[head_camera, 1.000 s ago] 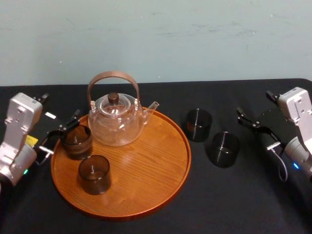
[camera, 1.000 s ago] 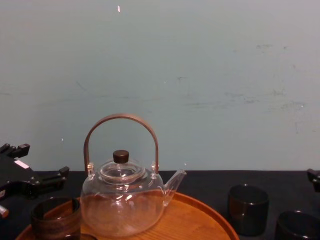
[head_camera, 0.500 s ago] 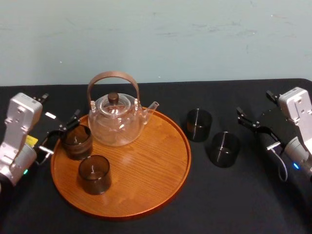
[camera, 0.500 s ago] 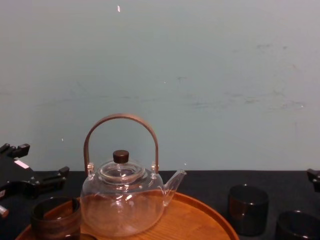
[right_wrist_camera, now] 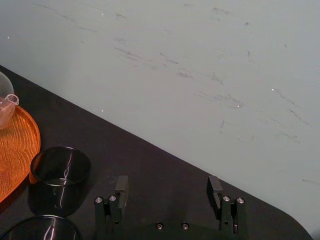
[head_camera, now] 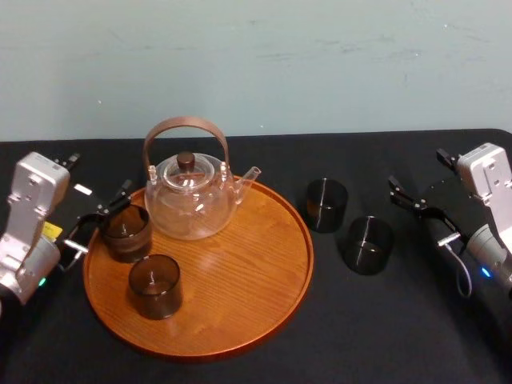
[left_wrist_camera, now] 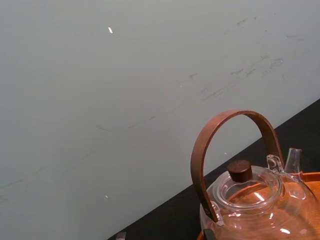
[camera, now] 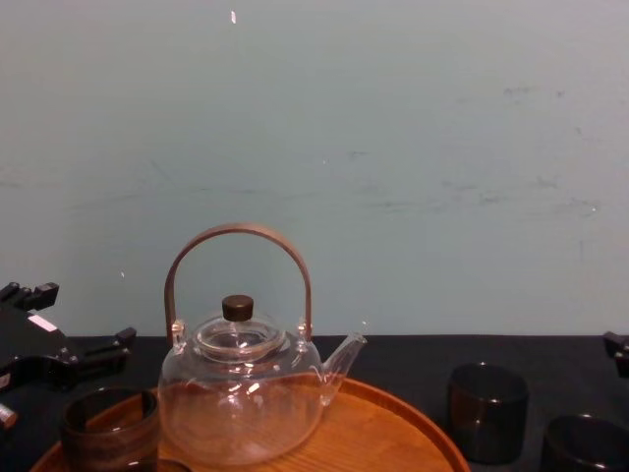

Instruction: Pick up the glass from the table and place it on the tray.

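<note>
- Orange-brown wood is being shown by the large round low-rimmed tray (head_camera: 272, 276), on which a rear brown glass (head_camera: 125, 232) and a front brown glass (head_camera: 154, 285) are already being carried beside a clear glass teapot (head_camera: 192, 200) with a curved brown handle.
- Two more glasses are still being left on the black table (head_camera: 400, 336), just right of the tray: a far dark glass (head_camera: 326, 205) and a near dark glass (head_camera: 368, 245).
- The work is therefore being judged roughly half done, with no glass being lifted at present.
- The near dark glass is being seen as short, straight-walled and smoky-translucent, upright and apparently empty, with its mouth upward.
- The right gripper (right_wrist_camera: 167, 185) is being held over the table to the right of that glass, its fingers spread with nothing between them.
- The left gripper (head_camera: 100, 216) is being held at the tray's left edge beside the rear brown glass, its fingers spread; contact cannot be told.
</note>
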Controlling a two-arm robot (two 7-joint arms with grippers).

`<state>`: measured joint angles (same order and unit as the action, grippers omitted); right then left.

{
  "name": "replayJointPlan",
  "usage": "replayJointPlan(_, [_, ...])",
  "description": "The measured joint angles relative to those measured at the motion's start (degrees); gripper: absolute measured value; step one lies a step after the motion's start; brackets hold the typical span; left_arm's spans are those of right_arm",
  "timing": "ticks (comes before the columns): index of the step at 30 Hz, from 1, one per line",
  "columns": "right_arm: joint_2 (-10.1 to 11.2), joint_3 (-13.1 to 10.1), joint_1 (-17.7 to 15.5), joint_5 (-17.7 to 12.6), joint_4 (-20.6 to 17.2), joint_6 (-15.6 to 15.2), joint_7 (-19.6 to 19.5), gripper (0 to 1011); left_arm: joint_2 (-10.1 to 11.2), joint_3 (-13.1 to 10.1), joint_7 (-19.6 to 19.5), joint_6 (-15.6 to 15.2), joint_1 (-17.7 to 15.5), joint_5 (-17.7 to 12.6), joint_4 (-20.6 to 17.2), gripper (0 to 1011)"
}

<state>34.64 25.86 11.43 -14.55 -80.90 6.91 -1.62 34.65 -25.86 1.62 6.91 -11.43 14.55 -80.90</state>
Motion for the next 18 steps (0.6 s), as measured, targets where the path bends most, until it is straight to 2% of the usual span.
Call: replayJointPlan(18, [-0.01, -0.01, 0.00, 0.00, 0.00, 0.00, 0.01, 1002, 0.00, 0.00, 0.00, 0.00, 0.00, 0.00, 0.00, 1001])
